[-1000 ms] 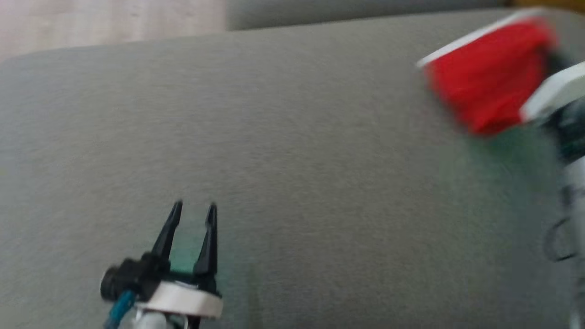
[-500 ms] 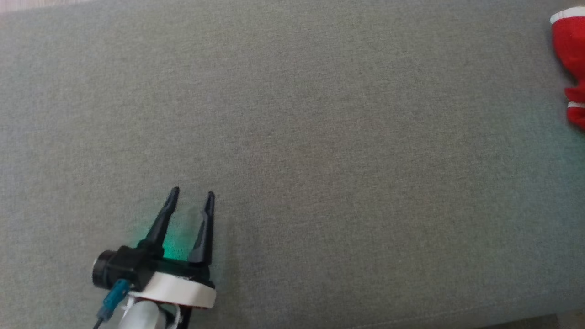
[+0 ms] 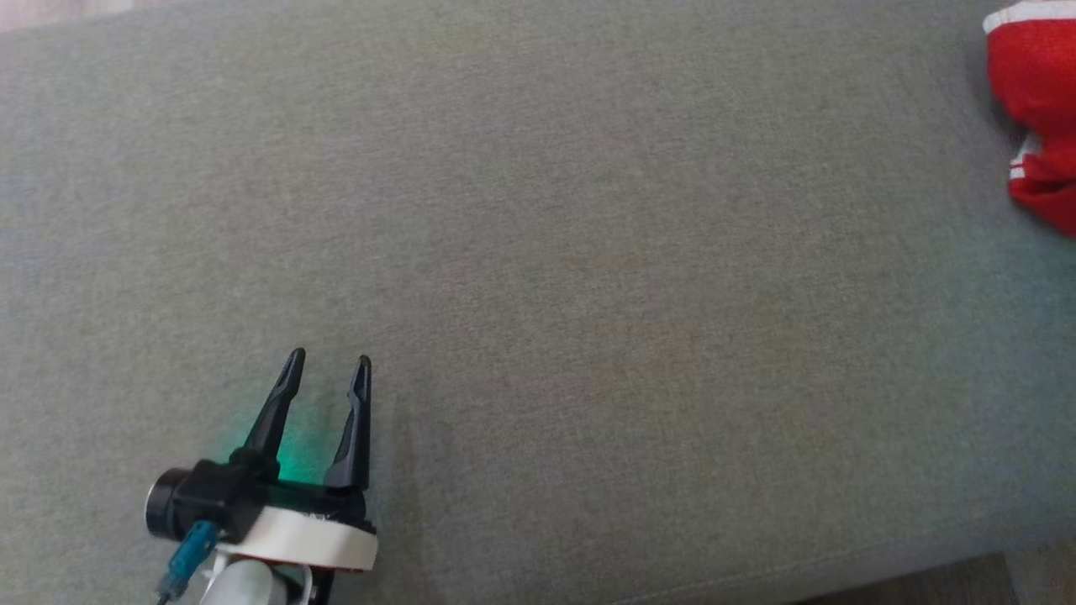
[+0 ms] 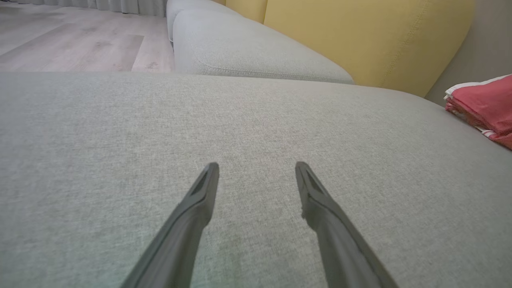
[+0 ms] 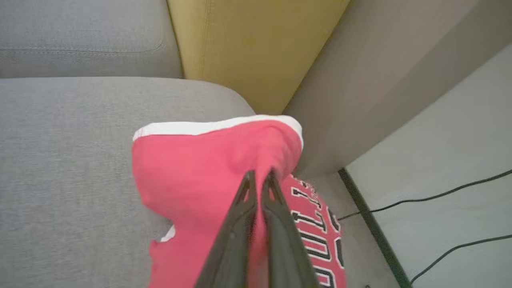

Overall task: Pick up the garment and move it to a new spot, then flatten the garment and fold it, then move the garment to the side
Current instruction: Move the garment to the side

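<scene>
The garment point(image 5: 192, 172) is red with a white band along one edge and black lettering outlined in white. It lies bunched at the far right end of the grey seat cushion point(image 5: 60, 152), close to the corner where the yellow backrest point(image 5: 248, 44) meets a taupe side panel point(image 5: 380, 80). In the head view the garment point(image 3: 1038, 92) sits at the upper right and is cut off by the frame's edge. In the left wrist view it point(image 4: 484, 102) shows as a folded heap at the right margin.

The right gripper point(image 5: 260, 174) has its jaws pressed nearly together on a fold of the red cloth, which gathers to a peak at the two dark fingertips. The lettered part hangs lower, beside them. Whether any of the cloth is clear of the cushion cannot be told.

The left gripper point(image 3: 329, 360) is well apart from the garment, at the lower left of the head view. Its jaws are spread wide with nothing between them, low over bare grey upholstery, and a green glow falls on the fabric between the fingers. Beyond the left gripper point(image 4: 256, 165) lie a second grey cushion point(image 4: 248, 52) and a pale wood floor point(image 4: 68, 40). Two thin black cables point(image 5: 440, 196) cross a pale surface right of the sofa.
</scene>
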You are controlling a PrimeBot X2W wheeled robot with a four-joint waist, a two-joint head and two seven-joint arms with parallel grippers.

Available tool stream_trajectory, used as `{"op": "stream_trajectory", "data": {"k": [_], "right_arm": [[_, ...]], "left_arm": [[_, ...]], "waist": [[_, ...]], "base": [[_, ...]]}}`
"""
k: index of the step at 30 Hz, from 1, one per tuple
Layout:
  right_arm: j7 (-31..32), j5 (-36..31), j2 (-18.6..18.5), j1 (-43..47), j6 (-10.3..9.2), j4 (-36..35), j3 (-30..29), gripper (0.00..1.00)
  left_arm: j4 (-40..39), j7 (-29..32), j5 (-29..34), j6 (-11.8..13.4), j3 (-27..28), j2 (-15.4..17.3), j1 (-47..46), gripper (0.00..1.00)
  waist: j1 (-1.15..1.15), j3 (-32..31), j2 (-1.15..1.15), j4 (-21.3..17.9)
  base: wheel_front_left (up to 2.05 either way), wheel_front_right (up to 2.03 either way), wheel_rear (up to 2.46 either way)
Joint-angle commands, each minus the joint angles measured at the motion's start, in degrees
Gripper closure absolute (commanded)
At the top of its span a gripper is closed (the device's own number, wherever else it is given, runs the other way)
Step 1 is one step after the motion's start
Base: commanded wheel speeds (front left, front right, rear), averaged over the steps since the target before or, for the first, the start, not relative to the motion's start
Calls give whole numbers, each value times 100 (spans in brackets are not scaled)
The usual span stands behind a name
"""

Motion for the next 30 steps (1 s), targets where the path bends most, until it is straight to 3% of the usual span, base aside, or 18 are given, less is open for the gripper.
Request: {"op": "stream_trajectory", "data": {"k": [1,4,5,6,7,14,23,30], "right_arm": [[48,-120,-219,49,-4,-331,58,53],[115,-377,-200,195,-4,-663,65,40],[135,-441,-173,240,-4,-765,38,31],[151,-535,-154,289,-4,-872,30,7],[180,-621,-123,338,-4,-973,34,0],[492,-1109,26,681,-4,-1751,21,0],[338,-1220,247,1064,-4,-2746,-48,0],[-497,-1102,1015,1540,-4,-3408,-74,0]], "left_arm": [[-167,-31,32,-32,217,99,18,0],[-160,-31,47,-32,245,127,46,0],[-159,-31,51,-32,261,133,57,0],[-157,-31,56,-32,273,138,66,0],[-155,-31,61,-32,288,142,76,0],[-170,-31,89,-31,333,139,144,0],[-159,-31,70,-32,323,114,180,0],[-188,-31,33,-31,383,-88,257,0]], "waist": [[0,31,0,-45],[0,42,0,-110],[0,42,0,-132],[0,41,0,-151],[0,37,0,-175],[0,13,0,-321],[0,-105,0,-400],[0,-552,0,-234]], "base": [[0,0,0],[0,0,0],[0,0,0],[0,0,0],[0,0,0],[0,0,0],[0,0,0],[0,0,0]]}}
